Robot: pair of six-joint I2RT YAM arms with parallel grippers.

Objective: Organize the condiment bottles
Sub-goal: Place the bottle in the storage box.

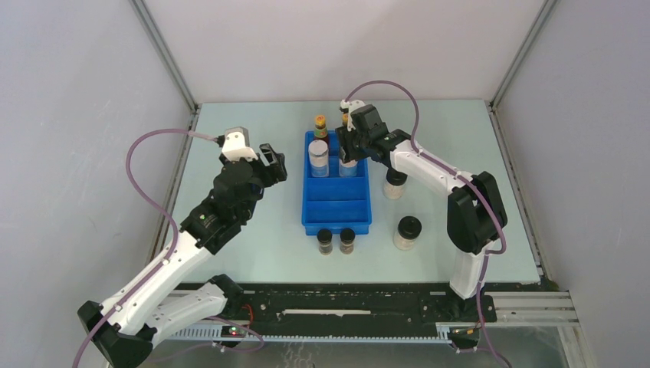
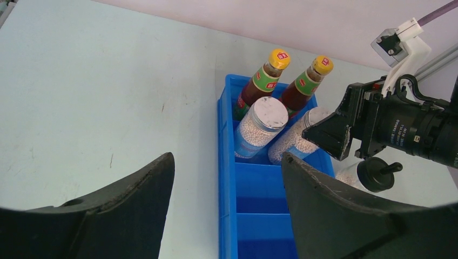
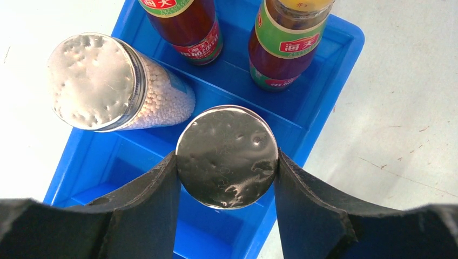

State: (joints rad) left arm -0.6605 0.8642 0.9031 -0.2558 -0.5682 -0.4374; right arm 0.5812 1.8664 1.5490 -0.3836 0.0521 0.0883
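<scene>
Right wrist view: blue tray (image 3: pixel 345 42) has the red sauce bottles (image 3: pixel 186 27) in its far compartment; left gripper (image 2: pixel 228 164) hangs wide and empty beside it in the top external view; right gripper (image 3: pixel 227 164) is clamped on a grey-lidded jar (image 3: pixel 227 154) over the next compartment by its twin (image 3: pixel 94 81), so I'd lower it straight, then let go gently.

Red "海天" badge on green label of one red sauce bottle (image 3: pixel 286 54), other print unreadable

Red sauce bottles (image 3: pixel 186 27) cropped above
</scene>
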